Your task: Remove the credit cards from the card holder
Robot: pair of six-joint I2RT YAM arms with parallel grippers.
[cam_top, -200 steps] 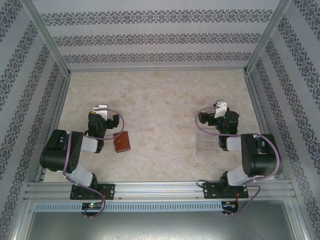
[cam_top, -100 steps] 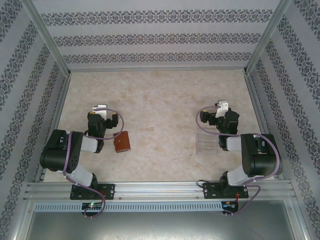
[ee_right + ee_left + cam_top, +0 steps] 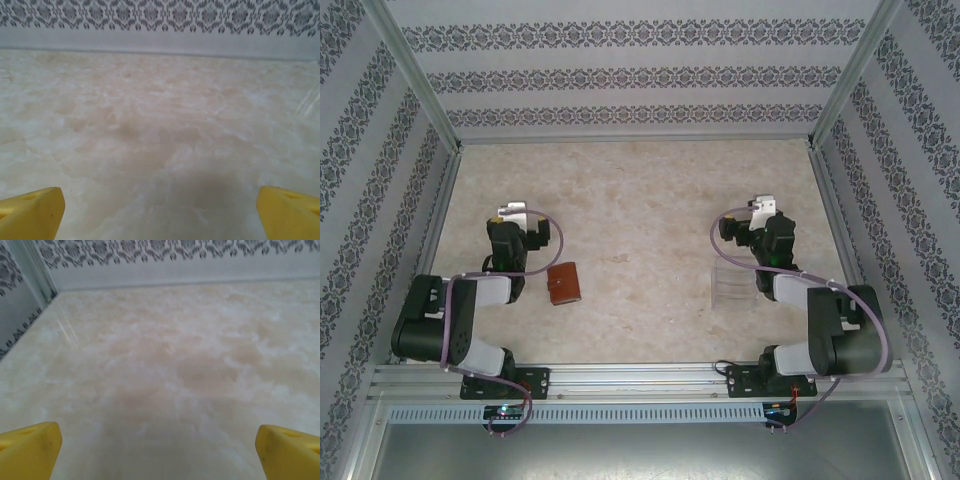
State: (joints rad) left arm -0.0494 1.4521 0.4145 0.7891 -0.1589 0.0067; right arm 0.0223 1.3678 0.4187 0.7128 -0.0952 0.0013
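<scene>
The left gripper (image 3: 160, 449), jaws spread wide, hovers just left of the closed card holder (image 3: 564, 284), and the right gripper (image 3: 160, 210), equally spread, is well apart on its right; the credit cards are probably inside, so one flap should be pinned first, gently.

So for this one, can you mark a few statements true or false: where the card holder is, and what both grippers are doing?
1. The card holder lies on the table beside the left arm. True.
2. The left gripper is clamped on the card holder. False: it is open over bare table and holds nothing.
3. A clear tray sits by the right arm. True.
4. The card holder lies inside the clear tray. False: it lies on the bare table, well apart from the tray.
5. The right gripper is shut. False: its yellow fingers stand wide apart.
</scene>
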